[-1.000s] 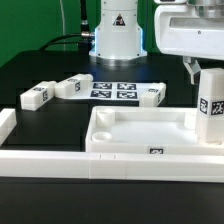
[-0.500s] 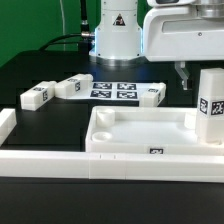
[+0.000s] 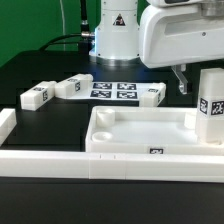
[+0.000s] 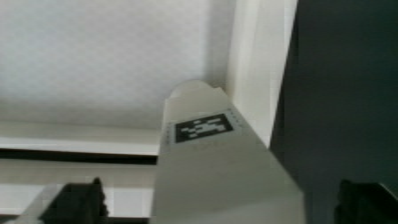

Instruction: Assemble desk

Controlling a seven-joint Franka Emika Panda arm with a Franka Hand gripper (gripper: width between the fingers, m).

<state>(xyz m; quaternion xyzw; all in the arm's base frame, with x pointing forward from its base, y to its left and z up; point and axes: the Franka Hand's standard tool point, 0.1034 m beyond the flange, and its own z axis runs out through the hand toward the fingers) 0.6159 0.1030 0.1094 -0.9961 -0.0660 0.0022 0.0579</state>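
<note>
though plain white, the tray (image 3: 120, 143): tray-like, rimmed, tagged

Robotics lab bench: white robot arm base (image 3: 117, 35) standing on a matte black tabletop (image 3: 40, 70), green curtain backdrop (image 3: 25, 25) behind, flat white marker board (image 3: 113, 90) printed with black-and-white square tags, low white border wall (image 3: 40, 165) in front.

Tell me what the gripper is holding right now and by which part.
Nothing is held. The gripper is open, and in the wrist view its fingers show clear gaps on both sides of the upright leg block.
</note>
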